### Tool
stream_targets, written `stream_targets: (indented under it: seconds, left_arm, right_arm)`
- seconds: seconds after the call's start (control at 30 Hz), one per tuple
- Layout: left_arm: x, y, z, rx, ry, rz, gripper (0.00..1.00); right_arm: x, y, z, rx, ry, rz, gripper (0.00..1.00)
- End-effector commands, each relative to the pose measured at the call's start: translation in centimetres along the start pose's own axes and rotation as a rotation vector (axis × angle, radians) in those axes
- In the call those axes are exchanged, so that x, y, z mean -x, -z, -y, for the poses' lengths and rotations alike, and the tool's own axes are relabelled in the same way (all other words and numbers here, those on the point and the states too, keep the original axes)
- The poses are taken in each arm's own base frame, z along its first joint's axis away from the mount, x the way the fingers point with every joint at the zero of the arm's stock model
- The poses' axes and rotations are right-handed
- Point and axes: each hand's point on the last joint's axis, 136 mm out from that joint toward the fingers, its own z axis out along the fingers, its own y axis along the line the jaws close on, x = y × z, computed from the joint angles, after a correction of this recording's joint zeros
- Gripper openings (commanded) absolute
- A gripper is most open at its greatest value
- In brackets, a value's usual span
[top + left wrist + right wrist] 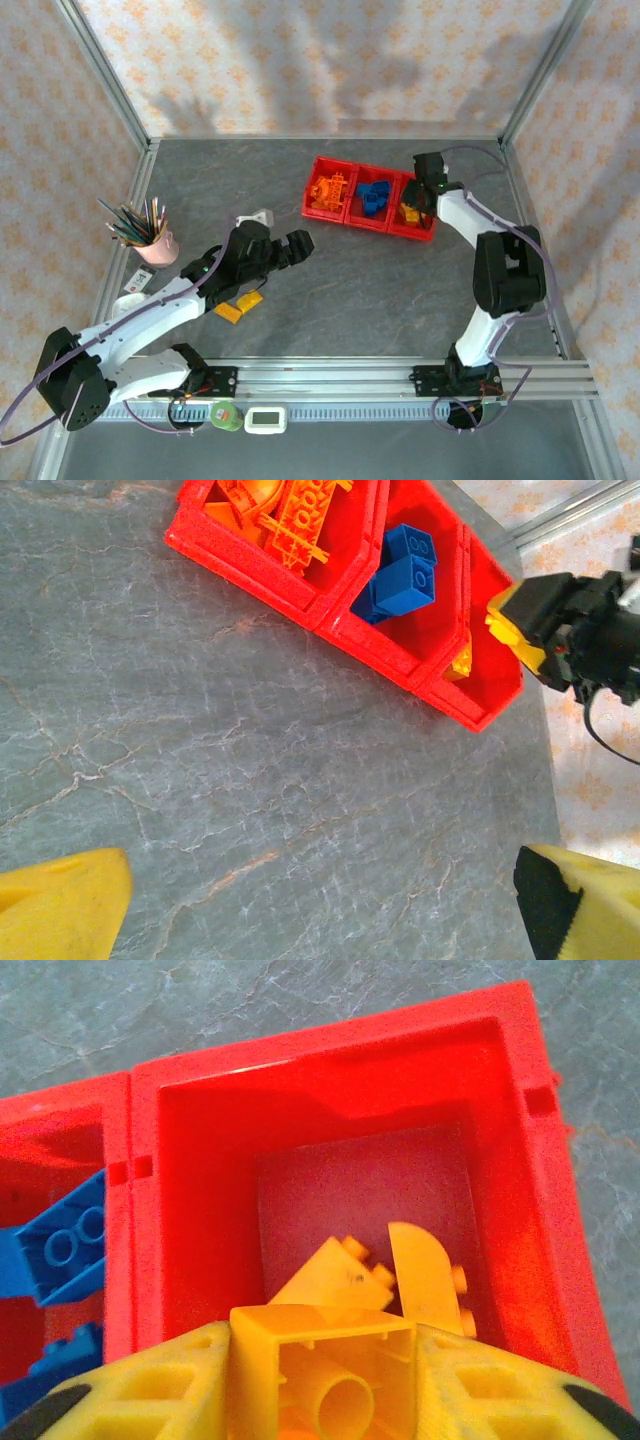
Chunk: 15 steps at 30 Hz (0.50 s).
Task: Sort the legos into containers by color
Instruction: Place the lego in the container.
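Observation:
The containers (352, 222) are three joined red bins at the back right. The left bin holds orange legos (332, 190), the middle one blue legos (375, 197), the right one yellow legos (410, 213). My right gripper (320, 1395) hangs over the right bin (200, 1210), opening around a hollow yellow brick (320, 1360). Below it lie two yellow pieces (335, 1275). My left gripper (320, 900) is open over bare table, well short of the bins (300, 590). Two yellow legos (240, 307) lie on the table under the left arm.
A pink cup of pencils (155, 240) stands at the left. A small white part is mounted behind the left gripper. A green roll (225, 415) and a white device (266, 420) sit by the near rail. Metal frame posts border the table.

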Motion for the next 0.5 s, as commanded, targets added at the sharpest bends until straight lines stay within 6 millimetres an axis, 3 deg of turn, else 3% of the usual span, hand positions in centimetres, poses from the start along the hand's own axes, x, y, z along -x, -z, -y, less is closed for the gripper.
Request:
stream_targets:
  seconds: [0.0,0.27,0.47]
  left_arm:
    - [1.4,0.5,2.2,-0.064,-0.026,0.042,0.99]
    - [2.1,0.8,2.7,-0.063,-0.033,0.066,0.99]
    - [3.1,1.9,1.9,-0.031,-0.028,0.13,0.99]
  right_arm:
    - [2.3,-0.5,0.7,-0.055,-0.007,0.054,0.46]
    - [3.0,1.0,-0.4,-0.001,0.003,0.07,0.59]
    - [2.1,4.1,-1.8,0.045,0.04,0.094,0.62]
